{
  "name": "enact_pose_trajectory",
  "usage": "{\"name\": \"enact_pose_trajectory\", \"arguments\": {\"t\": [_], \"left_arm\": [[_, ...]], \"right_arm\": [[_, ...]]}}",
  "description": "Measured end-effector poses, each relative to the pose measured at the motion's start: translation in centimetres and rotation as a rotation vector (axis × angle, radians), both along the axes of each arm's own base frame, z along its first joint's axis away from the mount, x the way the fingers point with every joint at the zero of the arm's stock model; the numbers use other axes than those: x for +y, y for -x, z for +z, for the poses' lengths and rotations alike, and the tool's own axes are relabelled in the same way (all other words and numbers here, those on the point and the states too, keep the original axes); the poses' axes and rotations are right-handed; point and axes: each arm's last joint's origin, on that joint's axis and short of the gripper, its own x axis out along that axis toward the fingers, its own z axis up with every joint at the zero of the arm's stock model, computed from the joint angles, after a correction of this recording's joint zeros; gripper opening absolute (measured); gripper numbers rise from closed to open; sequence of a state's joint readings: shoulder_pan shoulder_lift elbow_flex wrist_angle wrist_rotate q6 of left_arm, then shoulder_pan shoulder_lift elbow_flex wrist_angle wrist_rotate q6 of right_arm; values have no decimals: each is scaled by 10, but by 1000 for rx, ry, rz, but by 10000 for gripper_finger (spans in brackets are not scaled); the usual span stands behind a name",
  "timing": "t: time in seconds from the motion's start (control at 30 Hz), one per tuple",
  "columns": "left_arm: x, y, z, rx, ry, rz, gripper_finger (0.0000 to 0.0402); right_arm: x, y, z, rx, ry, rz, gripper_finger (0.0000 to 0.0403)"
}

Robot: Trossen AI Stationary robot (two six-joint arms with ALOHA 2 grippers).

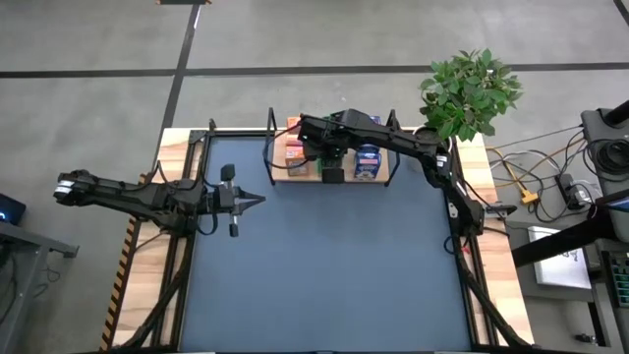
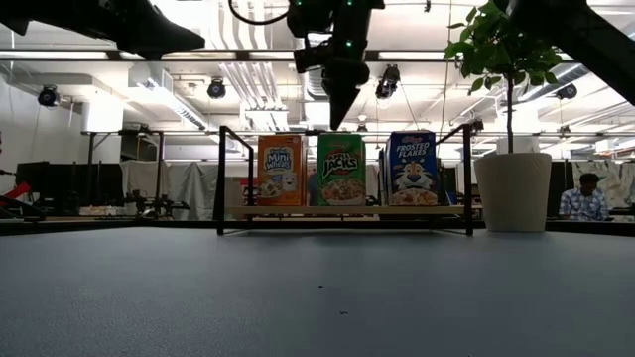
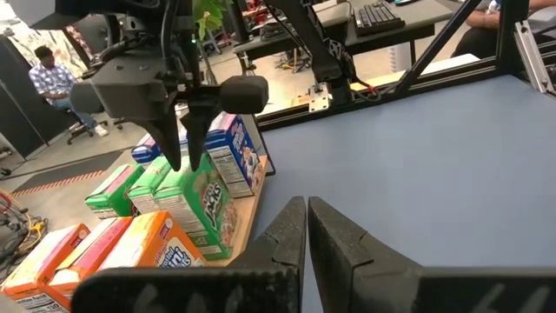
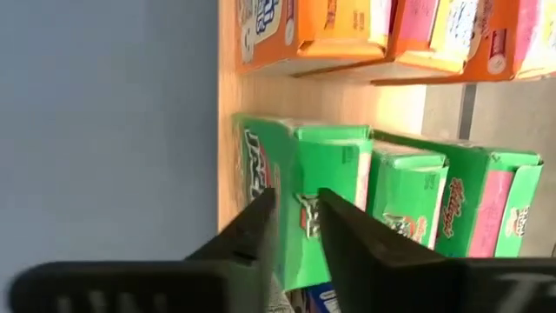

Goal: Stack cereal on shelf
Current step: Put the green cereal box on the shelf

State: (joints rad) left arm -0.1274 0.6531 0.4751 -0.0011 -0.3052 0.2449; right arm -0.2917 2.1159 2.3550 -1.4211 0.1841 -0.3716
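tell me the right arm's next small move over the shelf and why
Probably lift the right gripper straight up and pull back. All the cereal boxes in view already stand on the shelf, the front green box among them, and the narrowly parted fingers above it hold nothing. The left gripper waits over the table.

Glossy printed-card cereal boxes [image 2: 341, 170], light-wood shelf [image 2: 342, 210] with black metal posts, matt table [image 2: 317, 297]

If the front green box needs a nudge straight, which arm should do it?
Right. Its gripper hangs directly above the front green box on the shelf, fingers nearly closed. The left gripper sits out over the table, apart from the shelf, fingers shut.
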Motion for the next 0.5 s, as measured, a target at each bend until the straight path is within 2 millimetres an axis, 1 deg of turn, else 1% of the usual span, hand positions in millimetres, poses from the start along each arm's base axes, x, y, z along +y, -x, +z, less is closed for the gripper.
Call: {"name": "enact_pose_trajectory", "arguments": {"t": [0.1, 0.17, 0.3, 0.5], "left_arm": [[0, 0, 0, 0, 0, 0, 0], [0, 0, 0, 0, 0, 0, 0], [0, 0, 0, 0, -1, 0, 0], [0, 0, 0, 0, 0, 0, 0]], "right_arm": [[-1, -2, 1, -16, 7, 5, 41], [-3, -3, 1, -33, 12, 2, 18], [-8, -6, 0, -69, 24, -8, 12], [-16, -7, -8, -52, 14, -35, 9]]}}
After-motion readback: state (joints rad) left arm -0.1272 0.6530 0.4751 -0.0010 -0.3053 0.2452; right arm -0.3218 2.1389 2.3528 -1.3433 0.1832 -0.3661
